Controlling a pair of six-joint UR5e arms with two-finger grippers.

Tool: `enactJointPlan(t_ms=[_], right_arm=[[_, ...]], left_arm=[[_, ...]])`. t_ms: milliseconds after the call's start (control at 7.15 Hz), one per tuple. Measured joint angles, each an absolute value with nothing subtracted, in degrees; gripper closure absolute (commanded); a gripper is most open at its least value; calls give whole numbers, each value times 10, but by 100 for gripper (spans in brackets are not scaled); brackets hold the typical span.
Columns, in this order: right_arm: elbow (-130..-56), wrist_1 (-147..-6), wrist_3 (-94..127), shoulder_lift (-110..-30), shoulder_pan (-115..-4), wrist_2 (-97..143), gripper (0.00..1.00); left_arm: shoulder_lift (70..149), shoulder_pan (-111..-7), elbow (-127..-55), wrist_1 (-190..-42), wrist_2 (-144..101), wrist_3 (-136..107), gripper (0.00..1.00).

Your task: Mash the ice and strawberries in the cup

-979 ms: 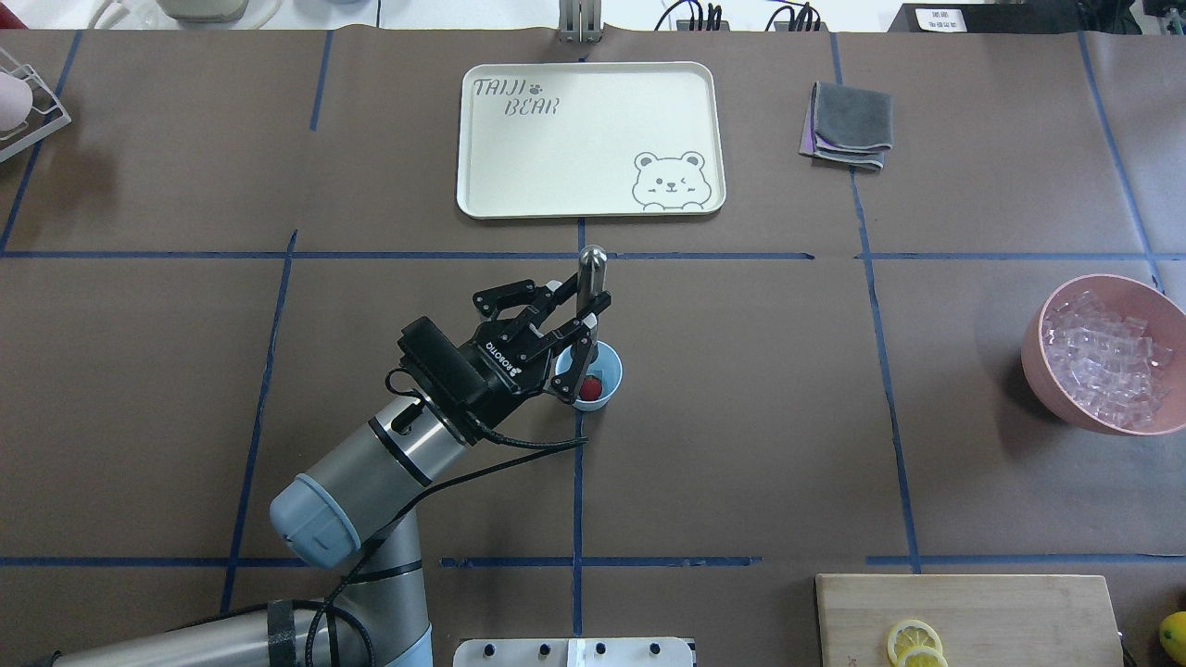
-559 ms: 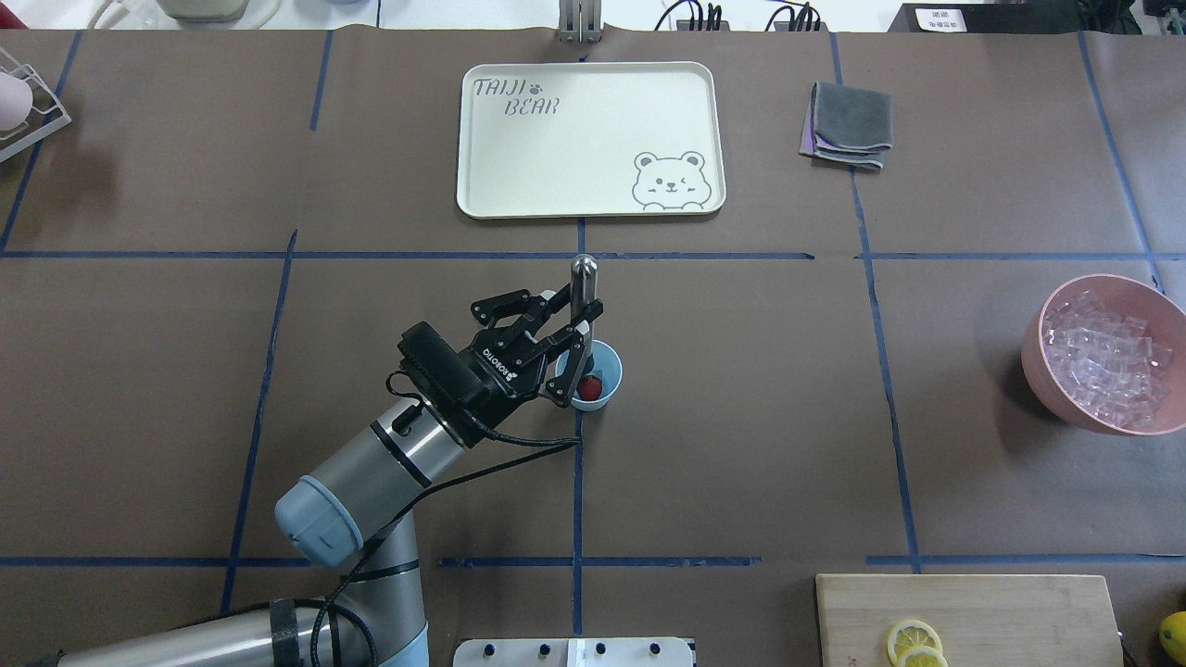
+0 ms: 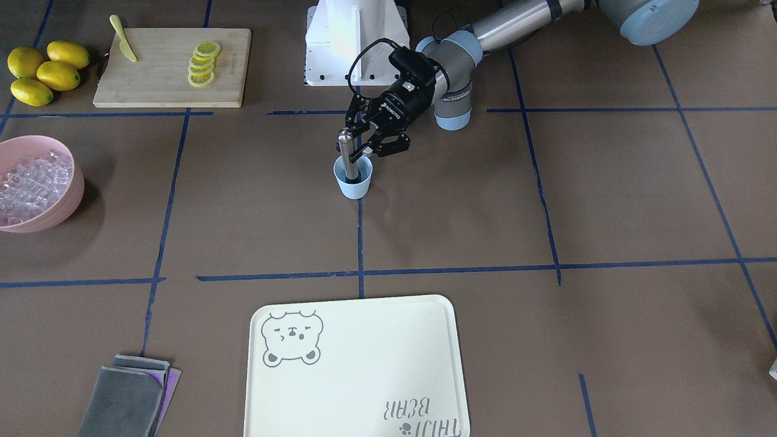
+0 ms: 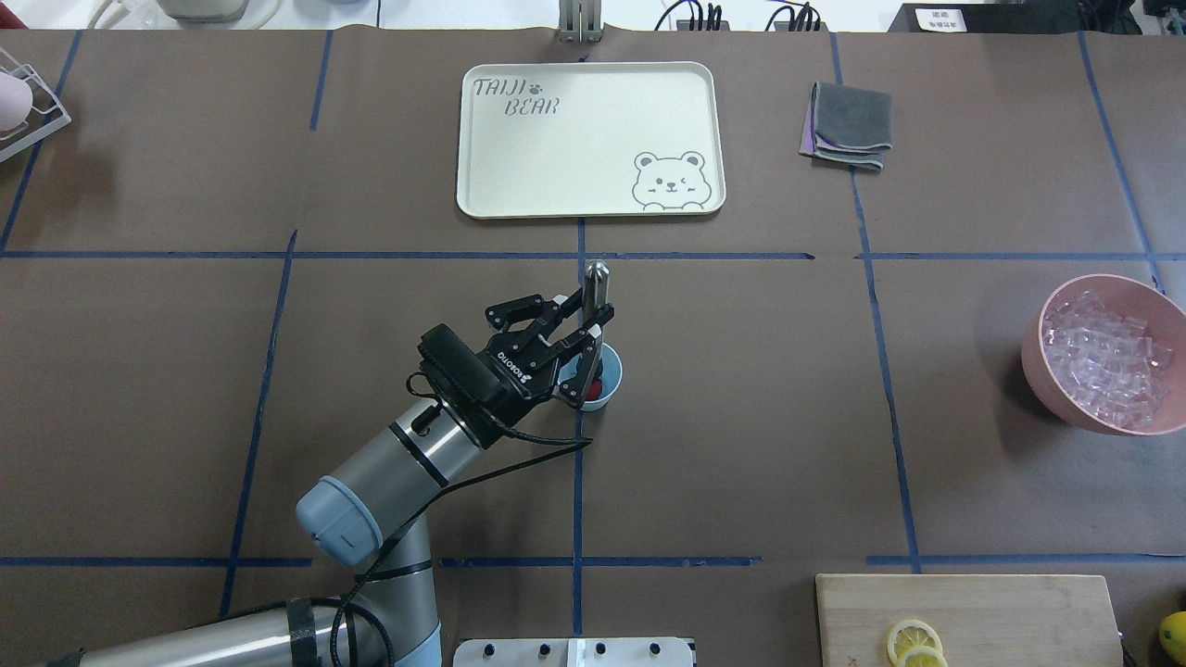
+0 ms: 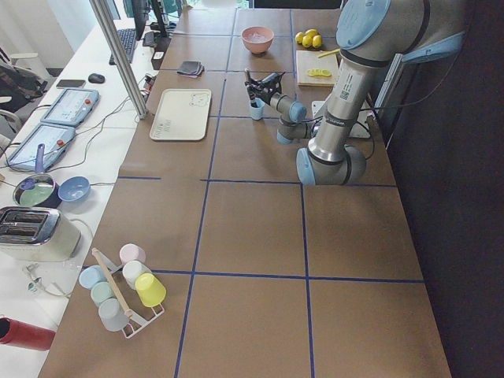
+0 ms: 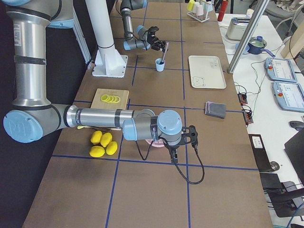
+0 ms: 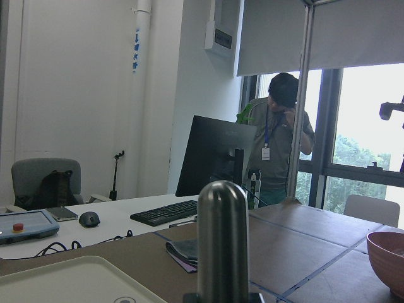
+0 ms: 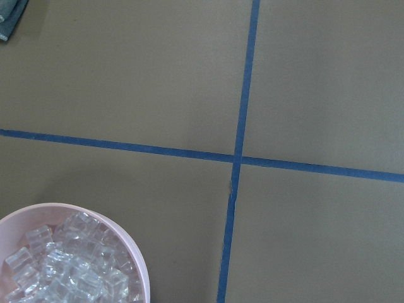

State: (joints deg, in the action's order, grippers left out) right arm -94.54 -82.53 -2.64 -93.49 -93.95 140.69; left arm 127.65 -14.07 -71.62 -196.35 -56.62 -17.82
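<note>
The pale blue cup (image 4: 607, 387) stands near the table's middle, also in the front view (image 3: 353, 184). A red strawberry (image 4: 599, 383) lies in it. My left gripper (image 4: 593, 326) is shut on a steel muddler (image 4: 598, 278), upright with its lower end in the cup (image 3: 346, 152); its rounded top fills the left wrist view (image 7: 222, 240). Ice cubes (image 4: 1104, 357) fill the pink bowl (image 4: 1047, 380) at the right; I see no ice in the cup. My right gripper (image 6: 191, 134) hovers over that bowl; it is open.
A cream bear tray (image 4: 519, 185) lies beyond the cup. Folded grey cloths (image 4: 848, 125) lie at the far right. A cutting board (image 3: 164, 79) with lemon slices (image 3: 203, 64), a yellow knife and whole lemons (image 3: 42, 73) lies near the robot's right.
My left gripper has shifted slightly right and toward the cup with the muddler; the muddler's top sits lower and closer to the cup than before.
</note>
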Motion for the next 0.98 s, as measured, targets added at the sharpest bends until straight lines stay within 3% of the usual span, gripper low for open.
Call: enactJointPlan(t_ms=[979], right_arm=[[-945, -825, -27, -934, -940, 1406, 1]], left_arm=[[1277, -139, -704, -1964, -555, -179, 100]])
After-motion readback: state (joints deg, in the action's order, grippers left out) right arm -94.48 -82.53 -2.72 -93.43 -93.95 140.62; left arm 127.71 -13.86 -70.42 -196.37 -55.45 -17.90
